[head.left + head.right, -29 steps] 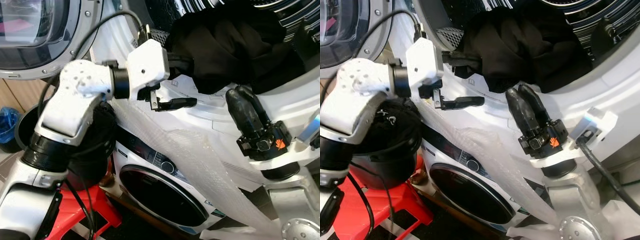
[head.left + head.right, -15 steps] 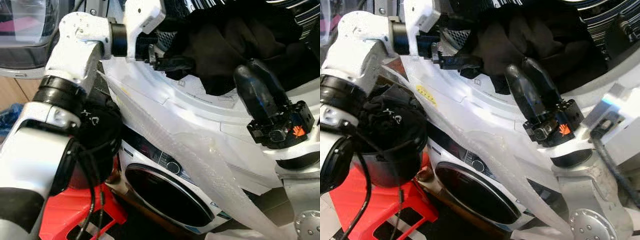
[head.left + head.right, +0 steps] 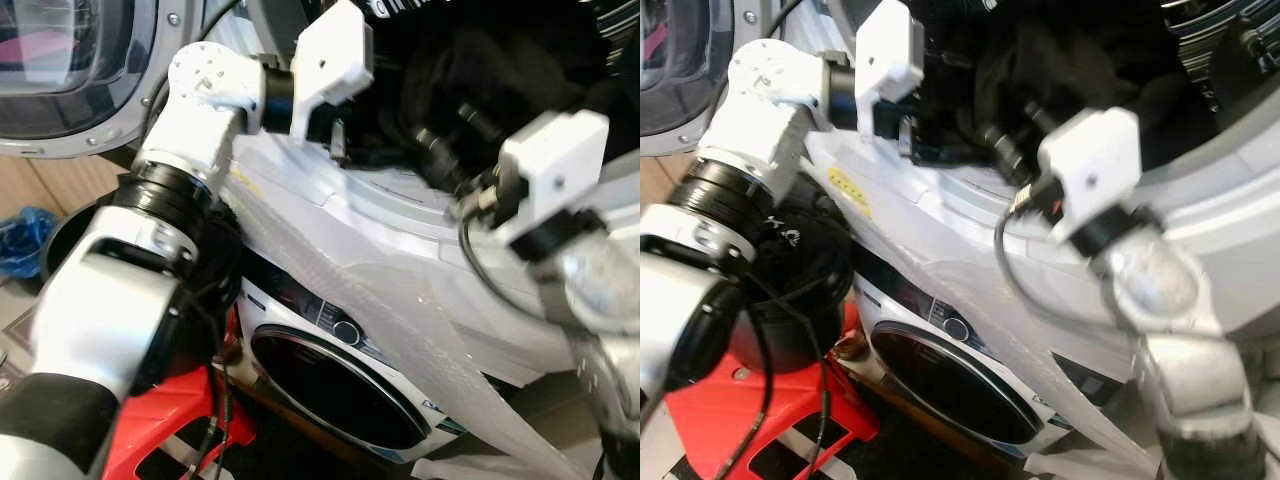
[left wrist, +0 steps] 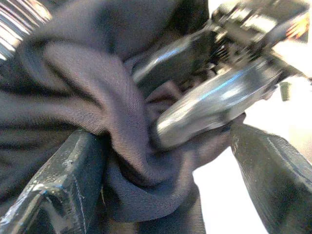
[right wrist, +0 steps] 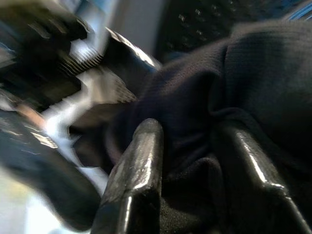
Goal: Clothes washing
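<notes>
Dark garment (image 4: 122,122) between both claws' fingers (image 5: 136,185)

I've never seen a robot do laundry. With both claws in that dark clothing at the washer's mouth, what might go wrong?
The left gripper and right gripper sit very close in the dark garment; they might knock together. Cloth hangs over the drum's rim, so it could slip out.

A red stool (image 3: 190,450) and wooden panelling (image 3: 40,190) stand behind.
</notes>
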Tool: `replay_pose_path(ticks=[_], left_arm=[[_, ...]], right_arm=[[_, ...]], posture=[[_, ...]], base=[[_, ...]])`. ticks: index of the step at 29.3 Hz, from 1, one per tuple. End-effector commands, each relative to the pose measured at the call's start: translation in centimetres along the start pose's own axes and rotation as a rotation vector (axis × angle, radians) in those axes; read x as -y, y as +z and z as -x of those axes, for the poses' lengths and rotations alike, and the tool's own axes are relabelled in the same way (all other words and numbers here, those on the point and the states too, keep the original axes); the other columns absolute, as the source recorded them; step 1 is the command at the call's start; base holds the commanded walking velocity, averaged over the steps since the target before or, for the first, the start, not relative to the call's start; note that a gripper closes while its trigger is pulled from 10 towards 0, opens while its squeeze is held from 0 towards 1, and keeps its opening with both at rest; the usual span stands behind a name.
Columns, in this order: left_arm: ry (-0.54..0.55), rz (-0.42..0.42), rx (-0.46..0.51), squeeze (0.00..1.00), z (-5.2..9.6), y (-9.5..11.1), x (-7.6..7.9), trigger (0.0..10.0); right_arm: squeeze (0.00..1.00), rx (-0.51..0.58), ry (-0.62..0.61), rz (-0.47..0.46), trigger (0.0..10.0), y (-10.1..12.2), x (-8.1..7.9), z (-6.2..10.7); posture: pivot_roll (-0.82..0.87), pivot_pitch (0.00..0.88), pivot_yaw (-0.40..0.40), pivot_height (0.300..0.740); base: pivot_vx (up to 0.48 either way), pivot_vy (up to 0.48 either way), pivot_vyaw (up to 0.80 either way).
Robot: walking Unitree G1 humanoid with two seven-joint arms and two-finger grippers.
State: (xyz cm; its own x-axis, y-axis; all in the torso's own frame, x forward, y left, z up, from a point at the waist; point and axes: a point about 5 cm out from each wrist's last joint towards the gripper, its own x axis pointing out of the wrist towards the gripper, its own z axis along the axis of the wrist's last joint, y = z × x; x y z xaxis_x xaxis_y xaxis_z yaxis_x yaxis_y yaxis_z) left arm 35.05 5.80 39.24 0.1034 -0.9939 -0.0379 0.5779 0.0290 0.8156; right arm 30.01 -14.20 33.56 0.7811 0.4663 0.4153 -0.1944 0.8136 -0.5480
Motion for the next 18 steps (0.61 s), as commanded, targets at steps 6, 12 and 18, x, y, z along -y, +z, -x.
replay_pose_path(ticks=[6,12,18], left_arm=[[0.017,-0.062,0.032,0.00,1.7,1.0,1.5,10.0],[0.069,0.087,0.064,0.00,2.7,0.1,5.1,10.0],[0.077,0.197,0.081,0.00,2.5,-0.4,7.9,10.0]], right_arm=[[0.00,-0.096,-0.172,0.277,10.0,0.1,3.2,-4.3],[0.00,-0.137,-0.283,0.122,10.0,0.4,5.3,-8.0],[0.00,-0.132,-0.492,-0.270,10.0,1.1,7.4,-10.3]], posture=[[0.08,0.186,-0.067,0.740],[0.06,0.179,-0.055,0.740],[0.08,0.178,-0.060,0.740]], base=[[0.000,0.000,0.00],[0.000,0.000,0.00],[0.000,0.000,0.00]])
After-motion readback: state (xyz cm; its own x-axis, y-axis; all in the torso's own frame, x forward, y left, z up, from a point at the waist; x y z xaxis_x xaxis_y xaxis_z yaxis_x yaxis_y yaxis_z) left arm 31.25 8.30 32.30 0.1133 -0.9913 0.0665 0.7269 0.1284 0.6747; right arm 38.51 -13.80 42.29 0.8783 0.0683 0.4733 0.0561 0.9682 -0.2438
